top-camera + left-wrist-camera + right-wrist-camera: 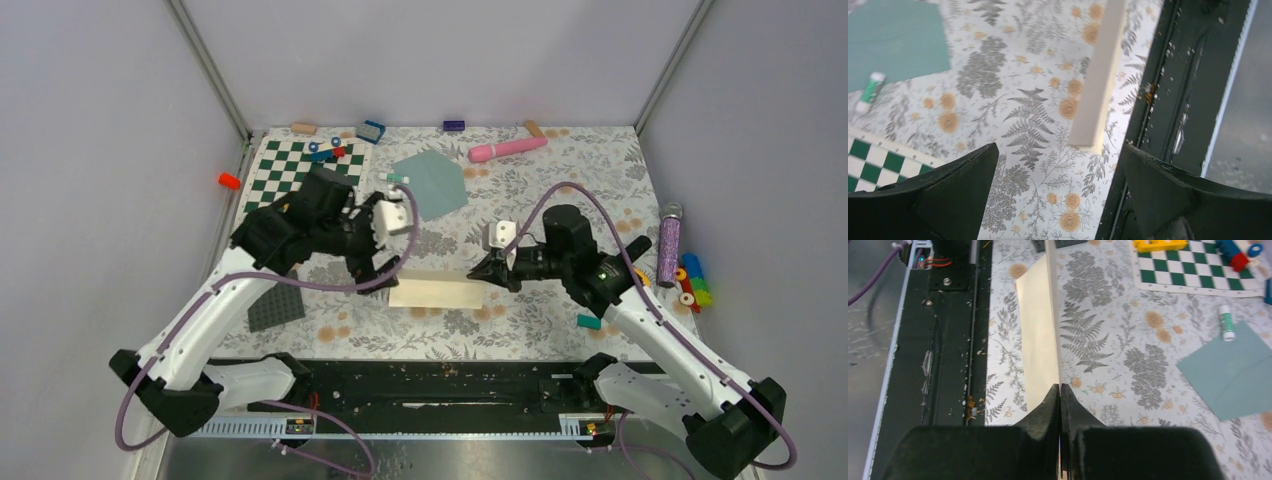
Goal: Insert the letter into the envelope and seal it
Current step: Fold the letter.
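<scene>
Left of the letter [435,293] lie the chequered board [295,170] and, nearer, the dark studded plate [275,308], so there is little free floor on that side. Just over the letter's left end hangs the left end effector [1060,147], its jaws spread wide and holding nothing. The letter itself is held up over the front middle of the counter [560,190]. It looks folded into a long strip, one part flat and the other apparently raised along the crease. It is thin, light paper that will likely flop, crease easily and slide on the patterned cloth. A pinch at an end edge or corner is probably the best hold, with the second arm steadying the other end. At the letter's right end the right end effector [1060,387] is clamped tight on the sheet's edge. The envelope [432,185] lies flat beyond the letter, well apart from it, with a small white-and-green stick [398,179] at its left corner. The floral strip between letter and envelope is open, which gives room to carry the sheet across. On the letter's near side the black rail [430,385] runs close by, leaving little margin. Toy blocks [690,280] sit far to the letter's right, out of the way.
</scene>
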